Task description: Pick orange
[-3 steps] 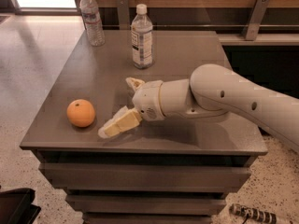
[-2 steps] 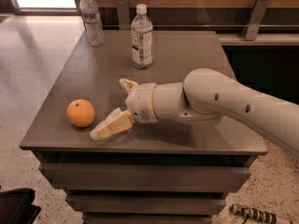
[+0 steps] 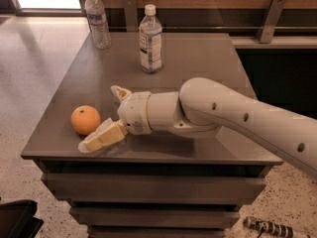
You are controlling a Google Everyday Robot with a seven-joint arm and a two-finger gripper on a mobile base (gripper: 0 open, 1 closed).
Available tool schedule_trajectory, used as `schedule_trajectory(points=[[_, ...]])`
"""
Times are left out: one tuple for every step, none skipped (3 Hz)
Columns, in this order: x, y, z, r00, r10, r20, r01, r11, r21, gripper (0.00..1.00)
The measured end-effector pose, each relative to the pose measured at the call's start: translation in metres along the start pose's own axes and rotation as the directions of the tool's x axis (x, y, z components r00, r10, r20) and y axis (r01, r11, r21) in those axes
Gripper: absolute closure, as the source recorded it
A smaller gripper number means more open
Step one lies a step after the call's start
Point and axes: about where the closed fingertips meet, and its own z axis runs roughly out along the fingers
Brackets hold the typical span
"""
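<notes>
End effector (image 3: 101,117) beside orange (image 3: 85,120) on grey table (image 3: 198,58)

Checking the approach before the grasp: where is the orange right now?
The orange sits at the left of the camera view, near the front edge of the table, with the open hand just beside it, toward the arm.

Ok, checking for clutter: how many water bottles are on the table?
2: left bottle at the far corner, labelled bottle right of it. Open gripper beside the orange.
</notes>
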Motion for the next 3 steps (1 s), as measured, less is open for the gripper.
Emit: schedule_trajectory(points=[[0.003, 0.003, 0.022, 1.0, 0.005, 0.018, -0.005, 0.9992, -0.04, 0.0], [0.016, -0.001, 0.039, 0.999, 0.02, 0.044, -0.017, 0.9975, -0.068, 0.18], [0.016, 0.001, 0.04, 0.999, 0.021, 0.044, -0.018, 0.9973, -0.072, 0.42]])
